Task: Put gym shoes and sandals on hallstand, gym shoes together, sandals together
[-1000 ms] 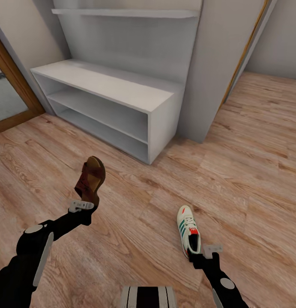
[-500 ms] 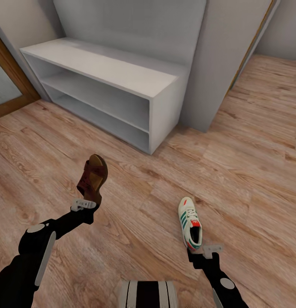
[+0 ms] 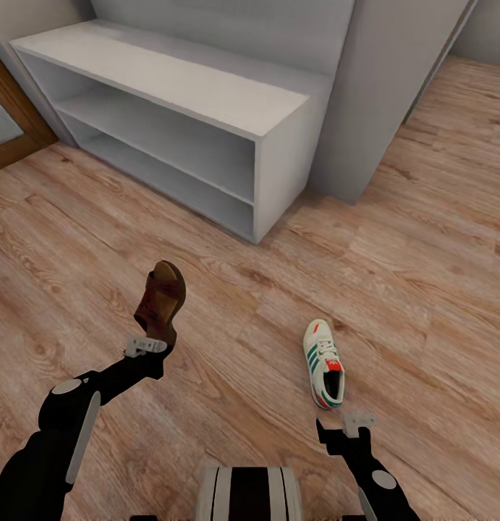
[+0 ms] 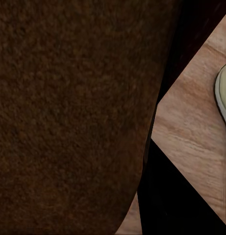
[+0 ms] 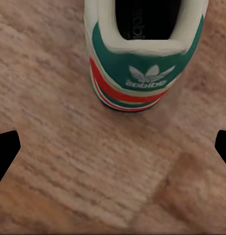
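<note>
Both arms are matte black, each built of rounded segments with pale grey oval caps set into the joints, and the left arm (image 3: 58, 434) carries a long grey stripe down its forearm. Each ends in a light grey bracket ahead of the black wrist, seen on the right arm (image 3: 365, 463) too. Low between them sits the trunk (image 3: 250, 496), banded in black and light grey.

Bare corridor floor (image 3: 394, 275) stretches between the shoe (image 3: 324, 364) and the rack (image 3: 206, 101), with nothing lying across it. The rack's flat top and both open shelves hold nothing. A grey wall panel (image 3: 380, 87) stands just beside the rack's right end, closing that side.
</note>
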{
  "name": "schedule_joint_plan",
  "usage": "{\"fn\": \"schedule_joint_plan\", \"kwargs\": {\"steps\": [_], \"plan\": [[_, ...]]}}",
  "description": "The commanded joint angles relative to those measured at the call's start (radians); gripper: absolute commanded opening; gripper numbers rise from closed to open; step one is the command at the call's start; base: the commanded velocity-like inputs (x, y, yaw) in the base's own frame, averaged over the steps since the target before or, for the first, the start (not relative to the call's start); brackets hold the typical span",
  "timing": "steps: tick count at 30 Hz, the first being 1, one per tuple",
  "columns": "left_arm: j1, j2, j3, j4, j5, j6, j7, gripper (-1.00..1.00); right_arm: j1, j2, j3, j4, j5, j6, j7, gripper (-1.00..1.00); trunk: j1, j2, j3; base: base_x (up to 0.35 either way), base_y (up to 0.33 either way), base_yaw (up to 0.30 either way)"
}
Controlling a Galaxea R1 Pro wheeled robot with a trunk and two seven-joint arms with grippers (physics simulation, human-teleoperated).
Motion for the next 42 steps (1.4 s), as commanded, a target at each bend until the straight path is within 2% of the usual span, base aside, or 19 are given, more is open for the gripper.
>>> {"fn": "schedule_joint_plan", "kwargs": {"steps": [1,3,6,9,12,14,30,42], "plan": [[-0.001,-0.003,0.001,-0.001,-0.006,0.004,-0.009,-1.0,0.0,-0.001,0.002,-0.002,0.0,0.006,0.0,1.0,0.0,-0.001,-0.006,0.0,0.0,0.0],[-0.001,-0.013,0.001,-0.001,-0.007,0.004,-0.009,-1.0,0.0,-0.001,0.002,-0.002,0.0,0.006,0.0,1.0,0.001,-0.001,-0.017,0.0,0.0,0.0],[-0.001,-0.014,0.001,-0.001,-0.007,0.004,-0.009,-1.0,0.0,0.0,0.003,-0.002,0.0,0.006,0.0,1.0,0.002,-0.002,-0.033,0.0,0.0,0.0],[-0.001,-0.015,0.001,-0.002,-0.007,-0.001,-0.009,-1.0,0.0,0.001,0.003,-0.002,0.0,0.006,0.0,1.0,0.002,-0.002,-0.034,0.0,0.0,0.0],[-0.001,-0.015,0.001,-0.001,-0.007,-0.056,-0.009,-1.0,0.0,0.001,0.003,-0.002,0.001,0.006,0.0,1.0,0.002,-0.002,-0.034,0.0,0.0,0.0],[-0.001,-0.015,0.001,0.0,-0.007,-0.063,-0.009,-1.0,0.0,0.0,0.003,-0.002,0.001,0.006,0.0,1.0,0.002,-0.002,-0.034,0.0,0.0,0.0],[-0.001,-0.015,0.001,0.001,-0.007,-0.071,-0.009,-1.0,0.0,-0.001,0.003,-0.002,0.0,0.006,0.0,1.0,0.002,-0.002,-0.034,0.138,-0.028,0.0],[-0.001,-0.015,0.001,0.0,-0.007,-0.071,-0.009,-1.0,0.0,-0.001,0.003,-0.002,0.0,0.006,0.0,1.0,0.002,-0.002,-0.034,0.023,-0.02,0.0]]}}
